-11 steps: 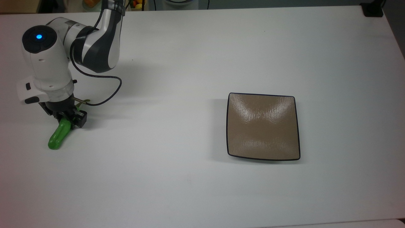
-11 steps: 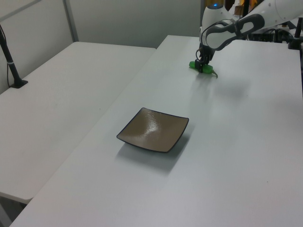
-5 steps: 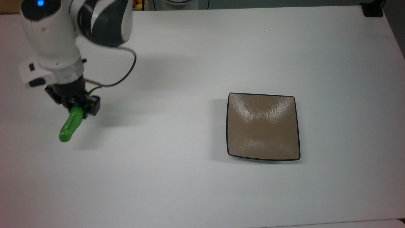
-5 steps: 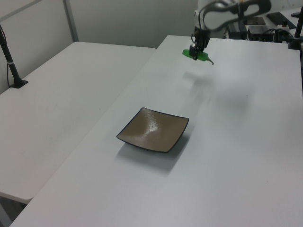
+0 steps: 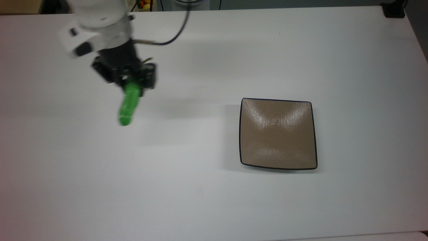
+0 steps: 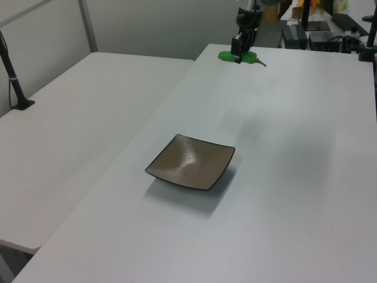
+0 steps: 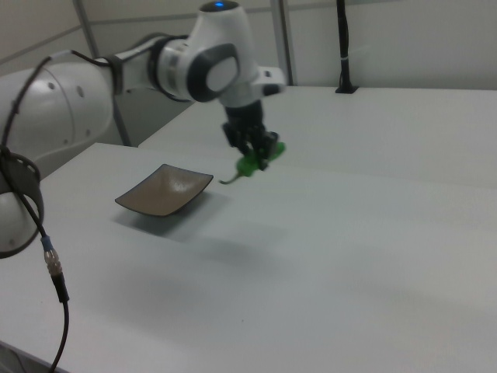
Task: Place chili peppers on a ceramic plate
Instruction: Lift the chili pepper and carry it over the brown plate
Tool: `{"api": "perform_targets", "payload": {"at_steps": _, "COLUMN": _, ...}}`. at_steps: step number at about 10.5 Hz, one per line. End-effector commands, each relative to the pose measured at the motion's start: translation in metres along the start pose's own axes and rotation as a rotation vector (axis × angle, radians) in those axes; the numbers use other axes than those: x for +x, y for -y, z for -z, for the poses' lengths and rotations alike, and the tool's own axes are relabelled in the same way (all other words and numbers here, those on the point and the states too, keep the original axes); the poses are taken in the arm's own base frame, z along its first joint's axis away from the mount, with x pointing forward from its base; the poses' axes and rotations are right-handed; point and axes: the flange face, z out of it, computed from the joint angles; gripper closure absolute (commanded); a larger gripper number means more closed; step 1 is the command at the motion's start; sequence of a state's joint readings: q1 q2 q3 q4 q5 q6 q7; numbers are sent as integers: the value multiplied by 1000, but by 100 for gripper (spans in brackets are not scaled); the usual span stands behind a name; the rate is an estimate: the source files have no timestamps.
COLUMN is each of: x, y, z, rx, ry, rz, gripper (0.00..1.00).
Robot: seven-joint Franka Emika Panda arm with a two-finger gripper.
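Observation:
My gripper [image 5: 131, 81] [image 6: 239, 52] [image 7: 256, 154] is shut around the middle of the bright green chili pepper [image 5: 128, 105] [image 6: 226, 56] [image 7: 250, 163] and holds it well above the white table. The pepper's tip points toward the top view's bottom; its thin stem [image 7: 231, 179] curls out the other side. The ceramic plate [image 5: 278, 133] [image 6: 191, 161] [image 7: 165, 190], a square glossy tan-brown dish with a dark rim, lies flat with nothing on it. In the top view it is far to the right of the pepper and a little lower.
A black cable [image 5: 174, 31] loops off the arm's wrist. A black post base [image 5: 394, 10] stands at the table's far right corner in the top view. A second white table [image 6: 76, 112] adjoins on the left view's left.
The arm has lifted the pepper higher off the table and carried it toward the top view's right, closer to the plate. The plate has not moved.

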State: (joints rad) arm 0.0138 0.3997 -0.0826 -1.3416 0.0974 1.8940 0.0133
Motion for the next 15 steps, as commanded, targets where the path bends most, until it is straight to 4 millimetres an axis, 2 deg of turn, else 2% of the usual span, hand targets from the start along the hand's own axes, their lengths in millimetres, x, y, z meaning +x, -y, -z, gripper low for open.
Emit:
{"api": "perform_targets", "payload": {"at_steps": 1, "x": -24, "y": 88, "z": 5, "rx": 28, "ry": 56, "rz": 34, "gripper": 100}}
{"api": "perform_targets", "payload": {"at_steps": 5, "x": -49, "y": 195, "z": -11, "rx": 37, "ry": 74, "rz": 13, "gripper": 99}}
{"api": "perform_targets", "payload": {"at_steps": 7, "x": -56, "y": 234, "z": -30, "rx": 54, "ry": 53, "rz": 26, "gripper": 99}}
{"api": "perform_targets", "payload": {"at_steps": 8, "x": -58, "y": 252, "z": -50, "rx": 58, "ry": 53, "rz": 28, "gripper": 99}}
{"api": "perform_targets", "payload": {"at_steps": 12, "x": -59, "y": 300, "z": -106, "rx": 110, "ry": -28, "rz": 62, "gripper": 99}}
{"api": "perform_targets", "payload": {"at_steps": 15, "x": -62, "y": 322, "z": -141, "rx": 149, "ry": -64, "rz": 63, "gripper": 99}}
